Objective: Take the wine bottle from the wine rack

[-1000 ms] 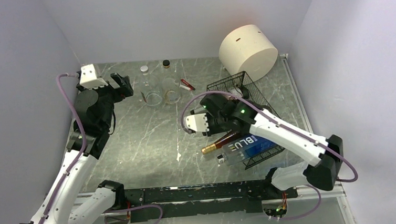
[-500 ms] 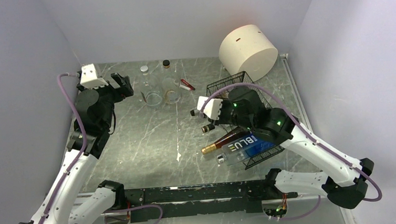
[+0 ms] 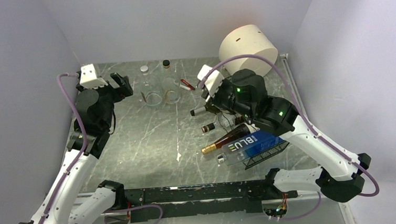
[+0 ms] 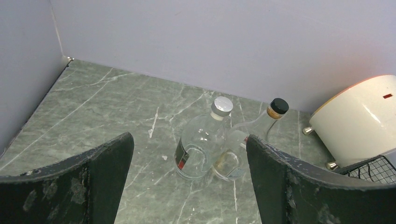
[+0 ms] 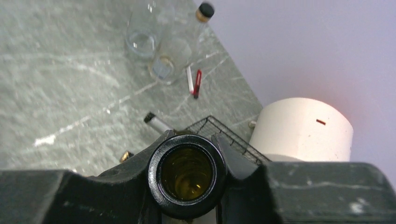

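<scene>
The wine bottle [image 5: 187, 175] is sitting clenched between my right fingers [image 5: 238, 161], its round dark glass end facing my wrist camera. I am holding it over the far left end of the wine rack [image 3: 264, 155], on the near side of the cream cylinder [image 3: 248, 51]; whether it is touching the wire I cannot tell. Below my wrist, a brown bottle [image 3: 227, 139] with a gold cap and a blue bottle [image 3: 251, 144] are lying side by side in the rack, their caps pointing left towards the open bench [image 3: 145, 137]. My left fingers [image 4: 107, 177] are hanging released and spread wide over the far left of the bench, gripping nothing. Beyond them a silver-capped clear bottle [image 4: 198, 149] and a black-capped clear bottle [image 4: 275, 109] are standing close together, with a red stick [image 5: 198, 84] and a white stick [image 5: 190, 80] lying just to their right.
</scene>
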`<act>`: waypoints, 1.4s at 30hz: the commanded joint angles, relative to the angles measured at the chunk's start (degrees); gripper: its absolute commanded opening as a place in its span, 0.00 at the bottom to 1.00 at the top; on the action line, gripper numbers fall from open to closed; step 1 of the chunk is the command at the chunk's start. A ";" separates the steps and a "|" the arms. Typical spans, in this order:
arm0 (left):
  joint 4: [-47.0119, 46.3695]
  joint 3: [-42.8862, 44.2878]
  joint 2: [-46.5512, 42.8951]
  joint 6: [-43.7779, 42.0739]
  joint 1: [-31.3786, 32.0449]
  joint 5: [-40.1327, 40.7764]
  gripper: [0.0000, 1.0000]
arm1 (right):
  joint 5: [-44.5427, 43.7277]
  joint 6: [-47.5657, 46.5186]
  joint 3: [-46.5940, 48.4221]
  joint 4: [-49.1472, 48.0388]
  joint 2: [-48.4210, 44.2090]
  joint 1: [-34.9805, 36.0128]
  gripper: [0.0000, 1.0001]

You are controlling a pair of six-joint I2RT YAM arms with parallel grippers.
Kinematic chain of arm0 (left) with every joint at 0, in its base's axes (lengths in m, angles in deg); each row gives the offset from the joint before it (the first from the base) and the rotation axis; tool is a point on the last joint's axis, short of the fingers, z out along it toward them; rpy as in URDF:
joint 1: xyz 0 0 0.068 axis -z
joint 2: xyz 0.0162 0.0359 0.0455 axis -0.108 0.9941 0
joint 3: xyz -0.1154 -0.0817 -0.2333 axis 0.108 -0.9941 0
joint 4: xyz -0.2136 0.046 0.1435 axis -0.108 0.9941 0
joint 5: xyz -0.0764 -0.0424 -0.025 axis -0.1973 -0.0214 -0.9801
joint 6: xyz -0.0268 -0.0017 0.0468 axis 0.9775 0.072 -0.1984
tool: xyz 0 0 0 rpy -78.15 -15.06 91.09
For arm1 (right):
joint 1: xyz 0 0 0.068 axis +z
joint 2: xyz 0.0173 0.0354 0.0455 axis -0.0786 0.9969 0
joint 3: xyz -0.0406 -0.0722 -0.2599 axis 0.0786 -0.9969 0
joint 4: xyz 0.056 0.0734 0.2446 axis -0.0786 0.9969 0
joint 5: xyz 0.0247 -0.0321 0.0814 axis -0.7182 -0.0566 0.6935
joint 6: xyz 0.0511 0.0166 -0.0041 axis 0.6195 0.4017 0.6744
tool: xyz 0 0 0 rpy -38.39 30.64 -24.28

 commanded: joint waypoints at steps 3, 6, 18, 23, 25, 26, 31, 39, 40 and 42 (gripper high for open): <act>0.23 1.98 -1.17 -0.40 -0.38 1.63 0.94 | 0.40 8.67 5.36 -16.62 2.26 0.02 0.00; 0.38 2.03 -1.41 -0.72 -0.64 2.38 0.94 | 1.47 16.02 6.11 -22.29 6.52 0.00 0.00; 0.01 1.94 -2.07 -1.31 -0.75 1.87 0.94 | 9.48 33.98 4.78 -42.97 21.76 0.46 0.00; -0.10 1.62 -3.46 -1.46 -0.84 3.64 0.94 | 6.15 34.73 7.99 -49.43 30.08 2.71 0.00; -0.33 1.18 -4.52 -1.71 -0.84 5.05 0.94 | 4.92 35.61 11.09 -50.16 33.79 3.54 0.00; -0.56 0.99 -5.09 -1.86 -0.90 5.77 0.94 | 4.07 35.96 12.54 -50.34 35.69 4.06 0.00; -1.33 -0.18 -8.17 -1.71 -2.24 8.73 0.94 | 0.99 36.92 22.45 -48.44 44.78 5.76 0.00; -2.61 -1.77 -11.11 -1.11 -3.63 10.79 0.94 | -5.54 33.92 42.69 -45.05 61.10 7.91 0.00; -2.63 -1.79 -11.12 -1.11 -3.66 10.63 0.94 | -6.94 33.26 47.36 -42.91 63.85 7.88 0.00; -2.37 -1.47 -10.81 -1.01 -3.74 10.56 0.94 | -8.04 31.57 54.73 -40.56 69.18 7.86 0.00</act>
